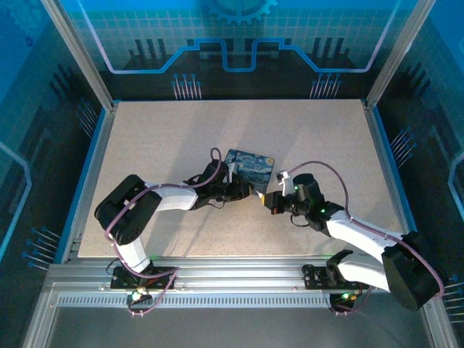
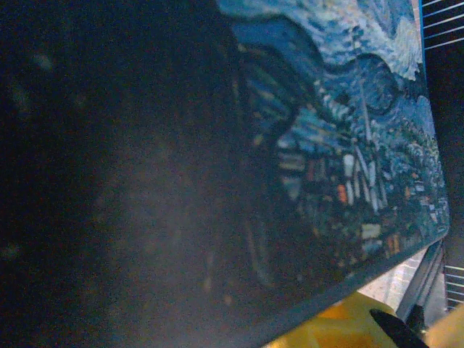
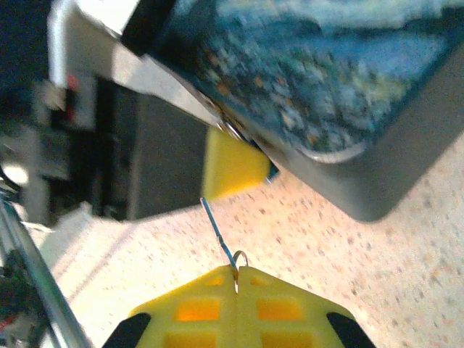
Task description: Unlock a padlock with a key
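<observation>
Yellow-fingered right gripper (image 3: 237, 274) is clamped tight on one slim key (image 3: 217, 230), just beside one painted tin (image 1: 250, 165); left gripper (image 1: 250, 191) sits against that tin, its opening unclear.

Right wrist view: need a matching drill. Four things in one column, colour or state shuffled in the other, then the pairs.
Things
1. key
2. tin
3. right hand
4. table

Colour or state
A. speckled beige
B. yellow fingertips, shut
C. thin grey metal, pinched at its ring end, tip pointing toward the tin
D. swirling blue painting on top, dark side wall

Pairs: 1-C, 2-D, 3-B, 4-A
</observation>
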Robot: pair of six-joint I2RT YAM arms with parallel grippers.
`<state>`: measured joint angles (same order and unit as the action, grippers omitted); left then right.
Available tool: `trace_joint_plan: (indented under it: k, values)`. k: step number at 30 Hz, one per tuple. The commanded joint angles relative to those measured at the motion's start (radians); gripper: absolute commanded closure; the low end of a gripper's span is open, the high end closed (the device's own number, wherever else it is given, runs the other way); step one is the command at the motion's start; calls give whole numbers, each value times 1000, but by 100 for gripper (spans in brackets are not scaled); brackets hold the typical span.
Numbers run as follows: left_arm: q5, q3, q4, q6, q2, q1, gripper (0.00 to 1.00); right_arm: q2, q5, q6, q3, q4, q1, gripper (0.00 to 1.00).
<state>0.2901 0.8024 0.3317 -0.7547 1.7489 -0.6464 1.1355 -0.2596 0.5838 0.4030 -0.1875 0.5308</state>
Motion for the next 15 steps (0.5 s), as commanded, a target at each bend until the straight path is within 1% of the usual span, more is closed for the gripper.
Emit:
trace_joint_plan:
  k: [1,4,7,15]
  values:
    - [51,40,-14,-44,-51,-5,78,16,60,-25,-36,-60,30,99]
    - [60,50,-25,-57,-56,-6,79,62,81,-41,-42,-99,56,100]
    - [50,52,-44,-71,-67,-5,82,112,95,-57,-40,-144,78,100]
    - [47,43,-67,-100,-89,-5,84,195,131,-105,-40,-210,87,99]
